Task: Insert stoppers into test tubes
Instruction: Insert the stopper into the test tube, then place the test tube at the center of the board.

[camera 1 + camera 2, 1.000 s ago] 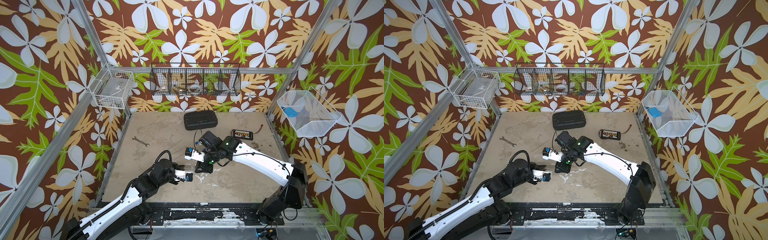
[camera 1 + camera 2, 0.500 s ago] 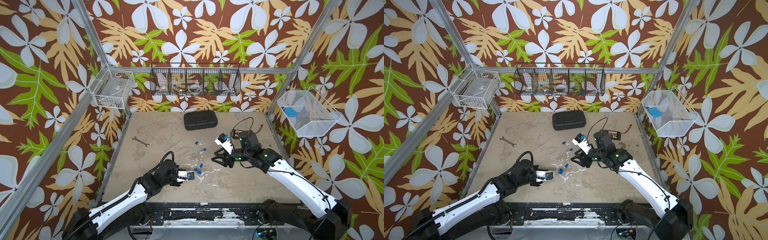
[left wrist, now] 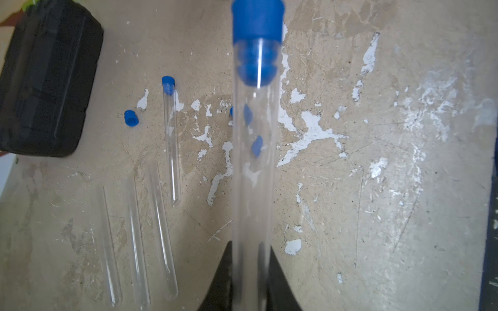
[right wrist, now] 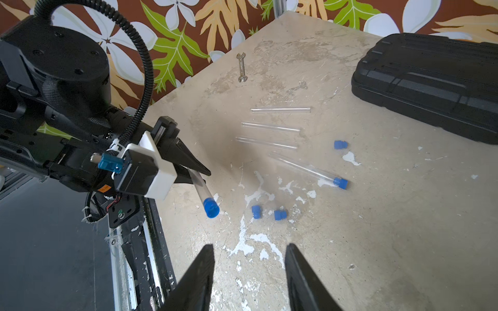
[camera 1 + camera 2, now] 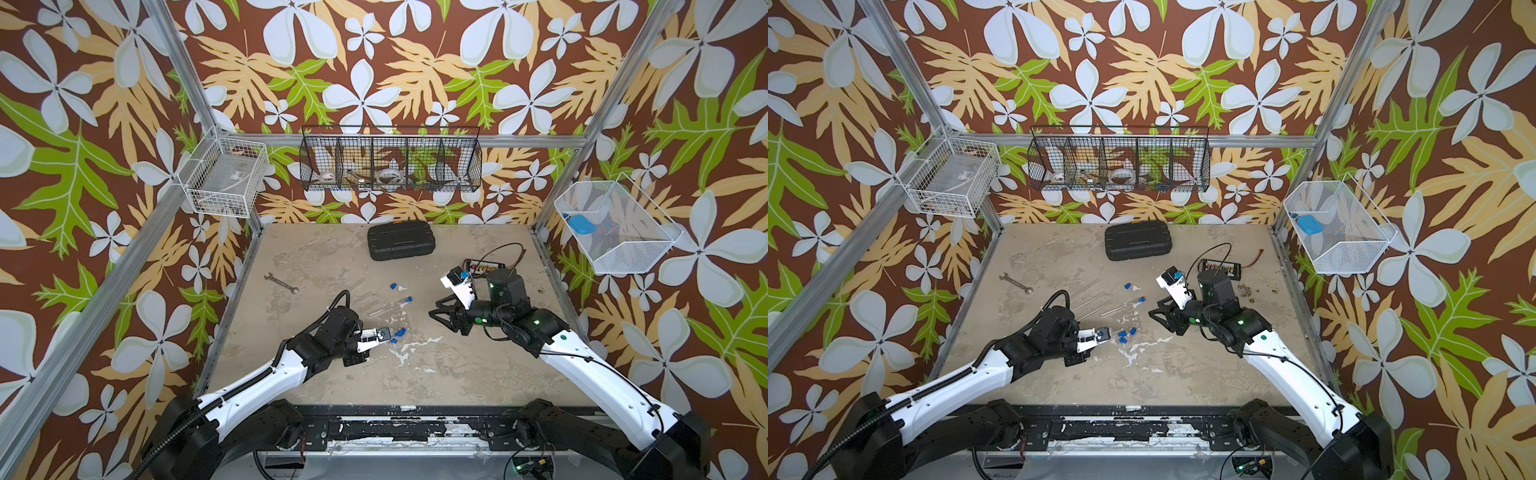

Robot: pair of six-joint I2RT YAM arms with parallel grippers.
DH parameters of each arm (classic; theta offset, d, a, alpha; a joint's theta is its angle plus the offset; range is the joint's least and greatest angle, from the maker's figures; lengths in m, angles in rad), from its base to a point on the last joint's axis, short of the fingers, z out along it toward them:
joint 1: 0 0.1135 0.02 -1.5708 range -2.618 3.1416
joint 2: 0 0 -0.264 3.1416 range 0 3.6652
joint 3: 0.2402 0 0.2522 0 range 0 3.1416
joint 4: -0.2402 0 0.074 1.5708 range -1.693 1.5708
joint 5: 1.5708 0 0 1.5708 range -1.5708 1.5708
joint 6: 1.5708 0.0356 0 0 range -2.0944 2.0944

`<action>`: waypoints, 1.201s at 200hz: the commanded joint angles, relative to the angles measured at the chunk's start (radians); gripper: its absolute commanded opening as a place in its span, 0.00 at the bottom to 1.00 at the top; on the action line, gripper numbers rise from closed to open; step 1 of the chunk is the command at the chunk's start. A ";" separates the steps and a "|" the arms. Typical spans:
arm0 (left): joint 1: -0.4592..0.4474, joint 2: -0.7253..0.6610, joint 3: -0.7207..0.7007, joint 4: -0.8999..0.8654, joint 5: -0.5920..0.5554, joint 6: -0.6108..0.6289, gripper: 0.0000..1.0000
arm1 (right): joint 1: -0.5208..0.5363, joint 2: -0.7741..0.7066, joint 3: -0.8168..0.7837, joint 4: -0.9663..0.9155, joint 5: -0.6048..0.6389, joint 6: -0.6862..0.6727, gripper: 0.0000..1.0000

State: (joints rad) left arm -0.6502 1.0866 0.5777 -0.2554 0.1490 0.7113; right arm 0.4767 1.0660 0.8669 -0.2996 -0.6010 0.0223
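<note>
My left pincer (image 4: 198, 171): clamped on tube (image 4: 199, 185), near-left of centre, tip tilted down toward table (image 4: 377, 242); stopper (image 4: 211, 208) seated in its open end. My right pincer (image 4: 249, 247): jaws apart, empty, right of centre. On table: 3 bare tubes (image 4: 270, 126) far-left; 1 capped tube (image 4: 304, 168) beside them; 2 loose stoppers (image 4: 256, 212) just right of held tube; 1 lone stopper (image 4: 340, 144) farther back.

Free room at six o'clock, clutter from ten to two
The bare tabletop (image 5: 415, 374) at six is open. A black case (image 5: 401, 241) blocks twelve, a wrench (image 5: 281, 283) lies at ten, a wired circuit board (image 5: 484, 264) at two; loose test tubes (image 4: 270, 126) and stoppers (image 4: 280, 215) litter the centre toward eleven.
</note>
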 commanded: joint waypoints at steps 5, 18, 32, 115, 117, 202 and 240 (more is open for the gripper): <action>0.057 0.061 0.046 -0.055 0.066 -0.046 0.00 | -0.003 -0.004 -0.011 0.041 0.033 0.004 0.45; 0.065 0.102 0.077 -0.053 0.058 -0.046 0.00 | -0.003 -0.003 -0.018 0.053 0.038 0.007 0.45; 0.066 0.168 0.123 -0.050 0.057 -0.044 0.00 | -0.004 -0.001 -0.025 0.063 0.040 0.010 0.45; 0.064 0.595 0.486 -0.186 0.041 -0.082 0.00 | -0.006 -0.056 -0.055 0.050 0.106 -0.005 0.45; 0.062 0.602 0.493 -0.195 0.039 -0.082 0.00 | -0.005 -0.057 -0.057 0.048 0.107 -0.007 0.45; 0.039 0.813 0.691 -0.354 -0.038 -0.153 0.00 | -0.006 -0.050 -0.054 0.041 0.110 -0.027 0.44; 0.033 0.848 0.708 -0.354 -0.049 -0.157 0.02 | -0.005 -0.057 -0.060 0.040 0.113 -0.022 0.44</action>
State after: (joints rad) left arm -0.6144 1.9202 1.2770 -0.5785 0.1104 0.5709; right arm 0.4709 1.0138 0.8070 -0.2634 -0.4957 -0.0010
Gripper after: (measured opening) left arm 0.167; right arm 0.444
